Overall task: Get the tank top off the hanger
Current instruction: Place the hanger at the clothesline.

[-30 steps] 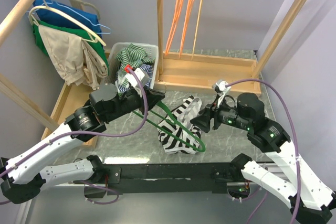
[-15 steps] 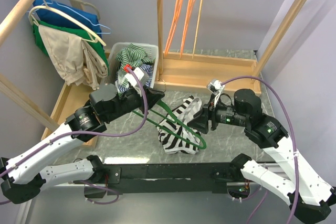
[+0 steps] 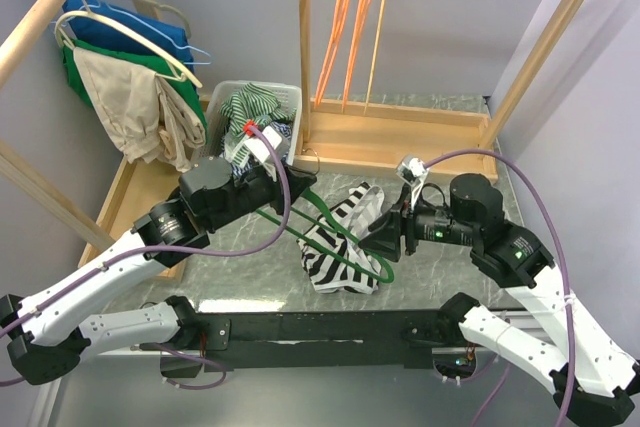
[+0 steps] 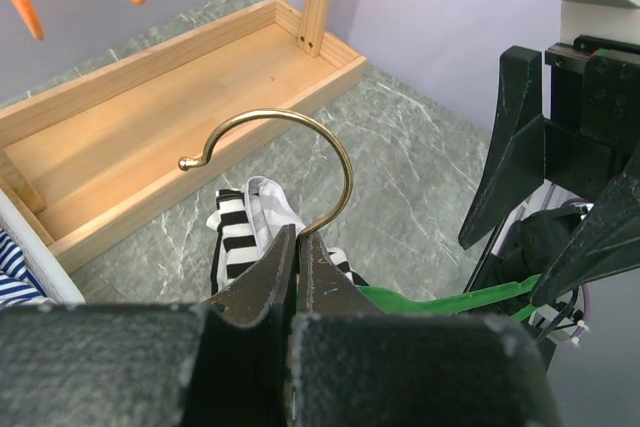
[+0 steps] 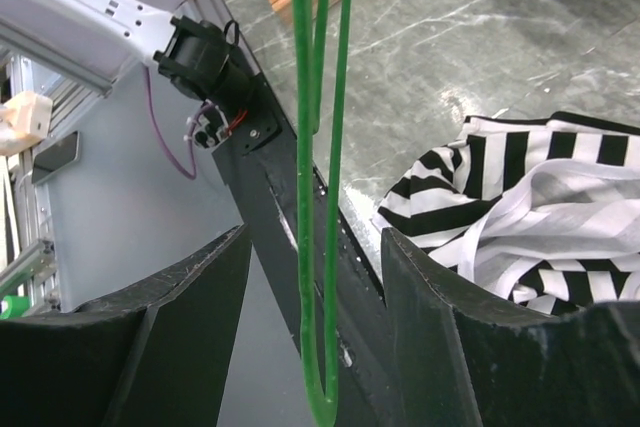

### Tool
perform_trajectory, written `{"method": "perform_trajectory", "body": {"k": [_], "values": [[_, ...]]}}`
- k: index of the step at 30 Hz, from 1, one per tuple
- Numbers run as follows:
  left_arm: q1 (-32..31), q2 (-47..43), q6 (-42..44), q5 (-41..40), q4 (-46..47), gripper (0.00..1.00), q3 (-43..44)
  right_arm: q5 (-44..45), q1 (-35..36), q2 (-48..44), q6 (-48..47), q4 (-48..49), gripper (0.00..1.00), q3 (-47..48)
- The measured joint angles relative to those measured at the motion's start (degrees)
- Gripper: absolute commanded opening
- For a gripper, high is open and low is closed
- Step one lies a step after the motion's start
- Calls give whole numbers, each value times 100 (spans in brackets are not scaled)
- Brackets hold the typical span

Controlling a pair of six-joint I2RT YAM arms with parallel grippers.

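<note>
Top view: green hanger point(image 5: 300, 147) held clear of the desk point(image 3: 250, 282) near frame centre, its long axis slanting from centre-left down to centre-right. Hook end lies to the left, far rounded end to the lower right. Left tool point(image 4: 297, 257) is clamped tight on the hanger's neck, right where the brass hook point(image 4: 347, 172) leaves the green body. In the left wrist view the hook stands upright above the fingers, arching to the left of frame, its tip pointing toward the wooden rack base point(image 4: 150, 137). Right tool point(image 5: 315, 287) is spread wide at the hanger's far end. In its own view the two green bars run top to bottom between the jaws, the rounded end at bottom centre, with a gap to either finger; nothing gripped. Striped tank top point(image 3: 335, 257) lies crumpled on the desk at centre frame, under the hanger's lower-right half. No fabric is bunched up just below the hook. Cannot tell whether a strap is looped over a bar.
</note>
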Motion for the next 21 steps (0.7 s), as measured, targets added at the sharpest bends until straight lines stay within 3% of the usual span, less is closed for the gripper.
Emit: {"method": "perform_trajectory", "body": {"k": [6,10,14,16,18,21], "values": [[2,4,-20,-2,87,1,0,293,304,197,-2,-151,56,7],[7,4,-83,-2,118,1,0,581,516,404,17,-186,36,2],[9,7,-101,-24,118,1,0,741,535,398,22,-170,35,-4],[17,7,-103,-26,116,1,0,756,535,328,22,-162,14,-4],[24,9,-107,-28,118,1,0,758,535,278,13,-160,1,-4],[44,33,-131,-52,122,1,0,638,590,243,-37,-125,0,7]]}}
